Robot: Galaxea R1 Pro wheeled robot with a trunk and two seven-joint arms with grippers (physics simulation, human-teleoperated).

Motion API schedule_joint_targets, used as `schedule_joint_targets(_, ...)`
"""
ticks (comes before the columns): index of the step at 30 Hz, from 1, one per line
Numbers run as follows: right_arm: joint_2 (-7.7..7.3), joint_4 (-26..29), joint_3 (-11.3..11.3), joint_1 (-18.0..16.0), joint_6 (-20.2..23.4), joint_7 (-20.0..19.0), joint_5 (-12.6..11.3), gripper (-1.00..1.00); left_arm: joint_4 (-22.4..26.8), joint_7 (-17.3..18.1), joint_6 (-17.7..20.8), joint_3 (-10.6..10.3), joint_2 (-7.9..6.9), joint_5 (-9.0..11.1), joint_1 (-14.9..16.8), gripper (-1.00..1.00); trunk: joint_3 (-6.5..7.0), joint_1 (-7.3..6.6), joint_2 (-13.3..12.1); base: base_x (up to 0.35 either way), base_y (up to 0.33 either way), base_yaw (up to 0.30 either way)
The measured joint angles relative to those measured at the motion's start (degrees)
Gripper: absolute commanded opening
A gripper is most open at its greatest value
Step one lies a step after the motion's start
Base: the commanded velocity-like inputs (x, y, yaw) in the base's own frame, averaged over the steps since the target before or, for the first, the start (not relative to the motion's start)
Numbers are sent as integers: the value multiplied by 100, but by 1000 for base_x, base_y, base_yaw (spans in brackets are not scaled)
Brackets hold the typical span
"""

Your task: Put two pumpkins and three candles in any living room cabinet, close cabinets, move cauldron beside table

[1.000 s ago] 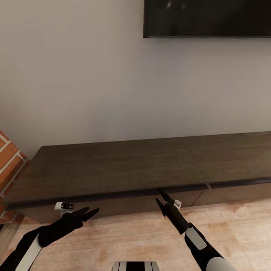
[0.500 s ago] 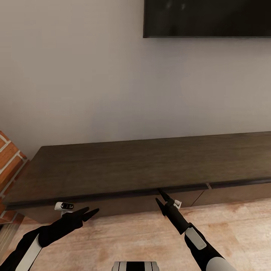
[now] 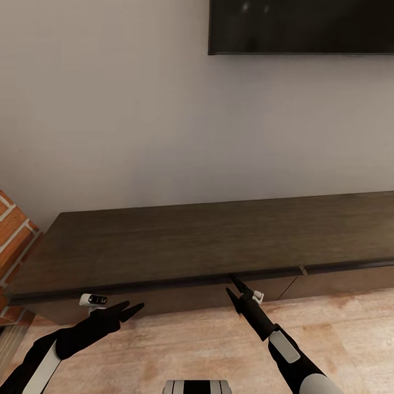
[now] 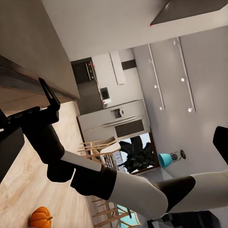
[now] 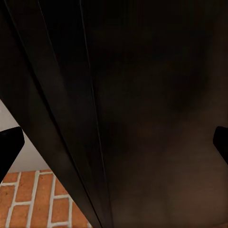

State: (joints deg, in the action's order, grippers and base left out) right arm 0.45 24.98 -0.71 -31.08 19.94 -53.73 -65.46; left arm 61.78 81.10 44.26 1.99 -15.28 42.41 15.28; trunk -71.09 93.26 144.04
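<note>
Nearest, at the bottom of the head view, both black arms reach forward over the pale wood floor (image 3: 180,339). The left tool (image 3: 130,310) sits at lower left, its two fingers spread apart and empty, pointing toward the right along the cabinet front. The right tool (image 3: 232,289) at lower centre points up and away, its fingers parted, with one tip right at the underside lip of the cabinet's top edge; whether it actually touches I cannot tell. It grips nothing.

Behind them the cabinet (image 3: 208,241) lies low across the frame, its long axis running left to right, dark brown top tilting slightly upward toward the right edge. A seam between two drawer fronts shows right of centre. In the right wrist view its dark wood (image 5: 142,118) looms very close, with brick (image 5: 42,199) at the lower left corner.

A brick wall edge (image 3: 13,230) stands at the left of the head view. Farther back is the plain pale wall (image 3: 137,120), and a dark screen (image 3: 301,26) hangs at upper right.

In the left wrist view, one orange pumpkin (image 4: 40,217) rests on the floor at the lower left, well apart from the cabinet (image 4: 28,52), and the right arm (image 4: 95,175) crosses the frame.
</note>
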Motion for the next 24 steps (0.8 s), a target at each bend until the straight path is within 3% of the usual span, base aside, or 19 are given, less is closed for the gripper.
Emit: schedule_joint_targets(24, 0, -4, 0, 0, -8, 0, 1, 100, 4, 0, 5, -4, 18, 1, 0, 100, 21, -3, -1, 0, 0, 0)
